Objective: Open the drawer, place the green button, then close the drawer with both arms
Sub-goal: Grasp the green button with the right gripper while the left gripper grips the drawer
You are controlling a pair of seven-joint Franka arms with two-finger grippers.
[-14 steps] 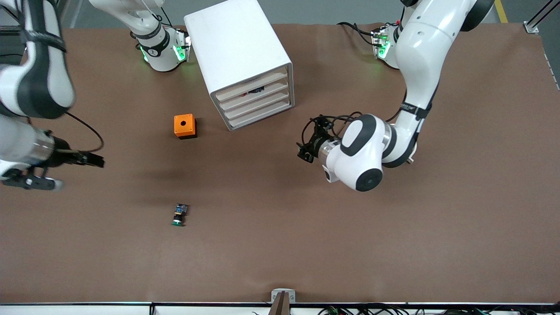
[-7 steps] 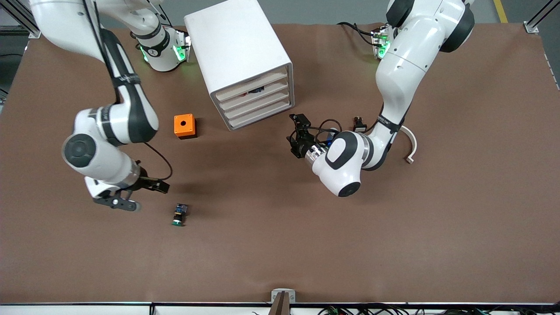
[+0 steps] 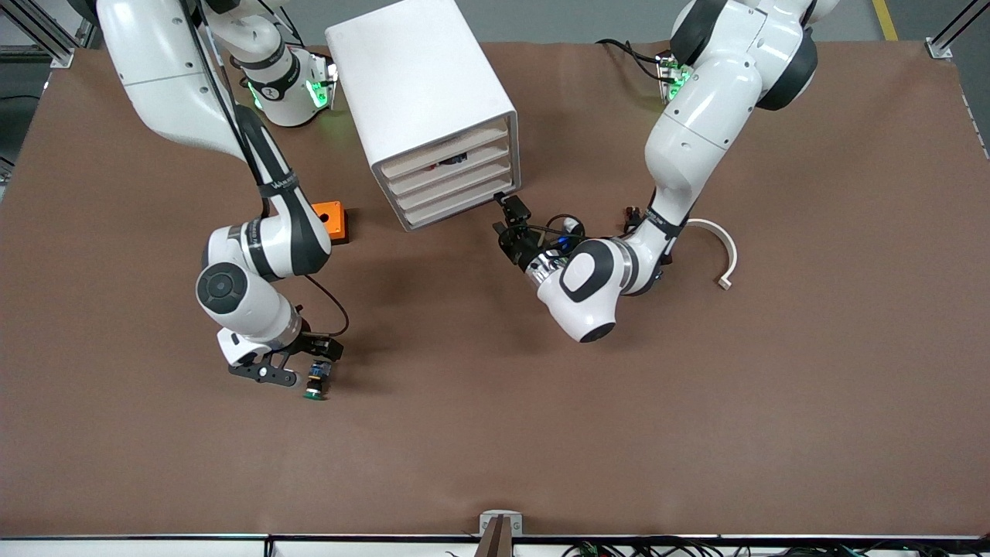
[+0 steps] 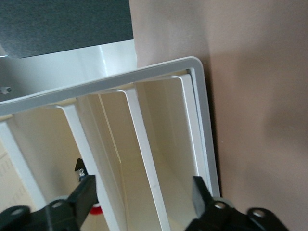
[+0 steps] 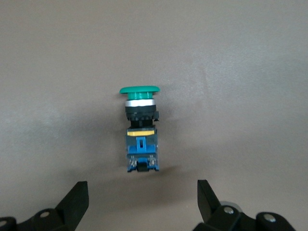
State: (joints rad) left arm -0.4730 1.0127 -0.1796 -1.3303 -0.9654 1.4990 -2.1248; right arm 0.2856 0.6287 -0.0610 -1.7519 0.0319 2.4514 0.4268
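Observation:
The white cabinet (image 3: 421, 85) stands near the robots' bases, all four drawers closed. The lowest drawer (image 3: 464, 207) is the one next to the table. My left gripper (image 3: 504, 220) is open, low over the table just in front of that drawer's corner. In the left wrist view the drawer (image 4: 168, 144) lies between my open fingers (image 4: 86, 195). The button (image 3: 315, 383), with a green cap, a black body and a blue and yellow rear, lies on its side nearer the front camera. My right gripper (image 3: 298, 362) is open just above it. In the right wrist view the button (image 5: 140, 130) lies just ahead of the open fingertips (image 5: 77, 197).
An orange cube (image 3: 332, 219) sits beside the cabinet, partly hidden by the right arm. A small black switch (image 3: 634, 216) and a white curved piece (image 3: 728, 240) lie toward the left arm's end. A small dark item (image 3: 452, 161) shows in an upper drawer.
The right arm has swung in from the table's end and brought its gripper down over the button. The left gripper has moved closer to the cabinet's lowest drawer.

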